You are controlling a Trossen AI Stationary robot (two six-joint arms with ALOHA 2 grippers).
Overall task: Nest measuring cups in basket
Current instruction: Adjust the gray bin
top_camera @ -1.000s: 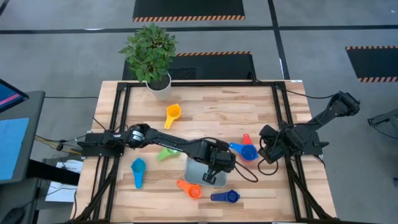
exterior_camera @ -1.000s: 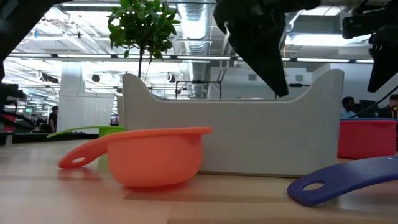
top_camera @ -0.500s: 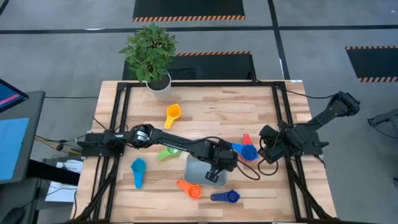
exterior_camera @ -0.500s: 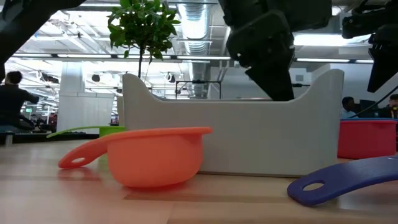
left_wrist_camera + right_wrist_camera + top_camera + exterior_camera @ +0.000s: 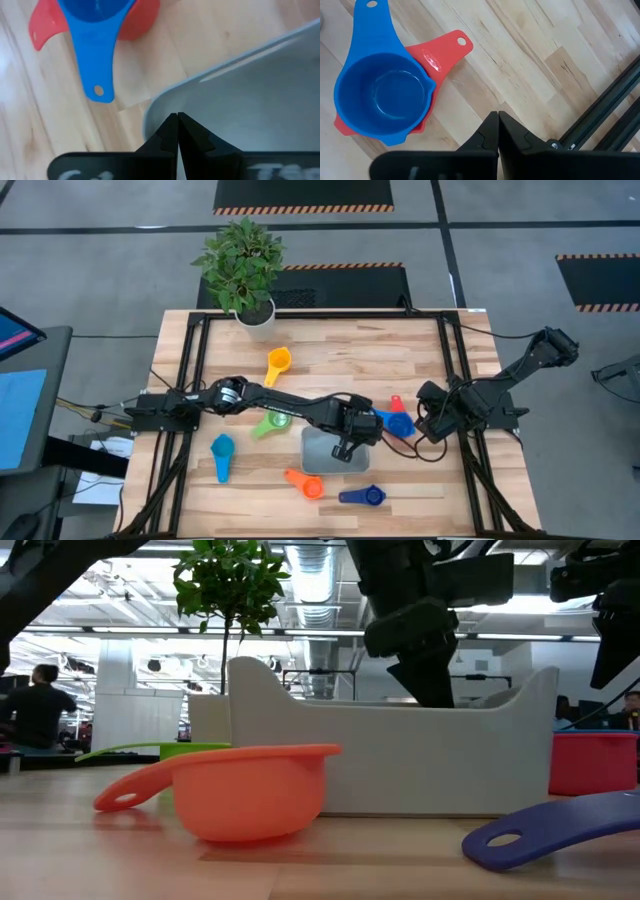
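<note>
While your left gripper [image 5: 347, 450] hovers over the smooth, round-cornered basket [image 5: 320, 455] mid-bench, its jaws are closed and empty. A glossy blue cup [image 5: 382, 97] nests in a red cup [image 5: 442, 50] beside it. The right gripper's [image 5: 498, 131] jaws are closed too.

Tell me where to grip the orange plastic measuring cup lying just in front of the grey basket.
Grip the orange plastic measuring cup by its short flat handle, coming straight down from above. The cup sits upright with the handle sloping down from the rim, away from the pale grey plastic basket, so fingers could probably close across its flat sides without touching the basket wall.
</note>
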